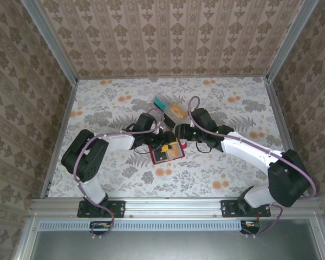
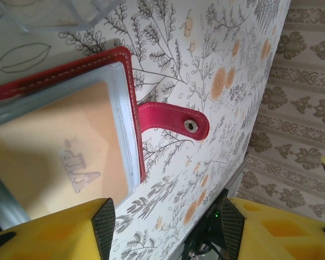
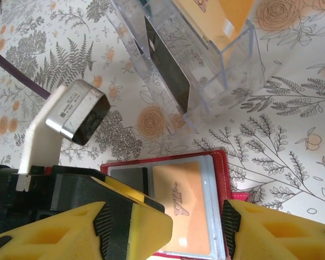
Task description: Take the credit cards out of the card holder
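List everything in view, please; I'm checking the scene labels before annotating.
card holder: one, red, lying open mid-table, beneath both grippers
orange card: one, marked VIP, under the holder's clear sleeve
rack: one, clear plastic, beyond the holder, farther from the arm bases
rack cards: at least three, teal, orange and dark, standing in the rack
table cover: one, white floral, over the whole surface
left gripper: one, yellow fingers, open, over the holder
right gripper: one, yellow fingers, open, over the holder
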Available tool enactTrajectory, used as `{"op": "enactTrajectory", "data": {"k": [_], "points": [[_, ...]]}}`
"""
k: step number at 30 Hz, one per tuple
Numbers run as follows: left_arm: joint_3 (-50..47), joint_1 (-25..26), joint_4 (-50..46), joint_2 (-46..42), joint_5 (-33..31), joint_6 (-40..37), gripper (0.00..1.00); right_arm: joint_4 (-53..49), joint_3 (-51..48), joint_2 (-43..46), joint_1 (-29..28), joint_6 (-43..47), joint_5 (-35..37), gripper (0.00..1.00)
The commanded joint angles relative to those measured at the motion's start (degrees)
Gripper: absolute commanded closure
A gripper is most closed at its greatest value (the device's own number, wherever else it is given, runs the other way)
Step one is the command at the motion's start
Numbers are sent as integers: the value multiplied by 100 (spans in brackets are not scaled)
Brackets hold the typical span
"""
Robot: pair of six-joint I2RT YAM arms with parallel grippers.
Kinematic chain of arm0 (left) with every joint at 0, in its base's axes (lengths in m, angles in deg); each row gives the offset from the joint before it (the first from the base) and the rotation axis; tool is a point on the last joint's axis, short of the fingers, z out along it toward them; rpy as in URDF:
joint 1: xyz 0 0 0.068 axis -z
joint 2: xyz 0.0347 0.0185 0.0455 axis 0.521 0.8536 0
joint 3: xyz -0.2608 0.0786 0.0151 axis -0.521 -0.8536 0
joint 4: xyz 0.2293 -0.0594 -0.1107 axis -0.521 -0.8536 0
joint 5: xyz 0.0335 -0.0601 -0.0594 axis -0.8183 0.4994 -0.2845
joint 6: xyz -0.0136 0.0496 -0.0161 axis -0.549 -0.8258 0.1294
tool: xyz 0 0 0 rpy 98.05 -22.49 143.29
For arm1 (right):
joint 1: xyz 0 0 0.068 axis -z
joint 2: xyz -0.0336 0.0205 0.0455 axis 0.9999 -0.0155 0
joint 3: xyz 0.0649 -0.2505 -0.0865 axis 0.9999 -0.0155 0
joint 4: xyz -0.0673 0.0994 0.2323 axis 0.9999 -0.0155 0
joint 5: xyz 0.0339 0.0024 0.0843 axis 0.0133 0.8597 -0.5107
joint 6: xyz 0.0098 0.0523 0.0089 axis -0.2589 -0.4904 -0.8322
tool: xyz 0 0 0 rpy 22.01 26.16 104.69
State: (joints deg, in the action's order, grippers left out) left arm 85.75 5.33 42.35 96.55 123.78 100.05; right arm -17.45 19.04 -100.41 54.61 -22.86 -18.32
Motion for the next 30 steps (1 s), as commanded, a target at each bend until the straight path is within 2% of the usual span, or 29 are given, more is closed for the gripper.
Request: {"op": "enactTrajectory", "data": {"k": [1,4,9,12,22,30], "points": [[-50,-73,158,-68,-408,119,42,-195,-128,121,22,120,-200,42],[-294,-108,48,-341,-848,58,44,-332,-138,23,-27,277,-386,46],[-622,-87,-399,-693,-1371,-78,57,-624,101,-660,-360,410,-348,60],[-700,-78,-696,-859,-1573,-4,62,-705,295,-1064,-456,178,-265,68],[-358,-17,-1149,-810,-1679,-155,67,-875,770,-1944,-487,-17,338,68],[-188,-17,-941,-458,-1339,-171,69,-736,650,-2215,-487,-266,229,69]]}}
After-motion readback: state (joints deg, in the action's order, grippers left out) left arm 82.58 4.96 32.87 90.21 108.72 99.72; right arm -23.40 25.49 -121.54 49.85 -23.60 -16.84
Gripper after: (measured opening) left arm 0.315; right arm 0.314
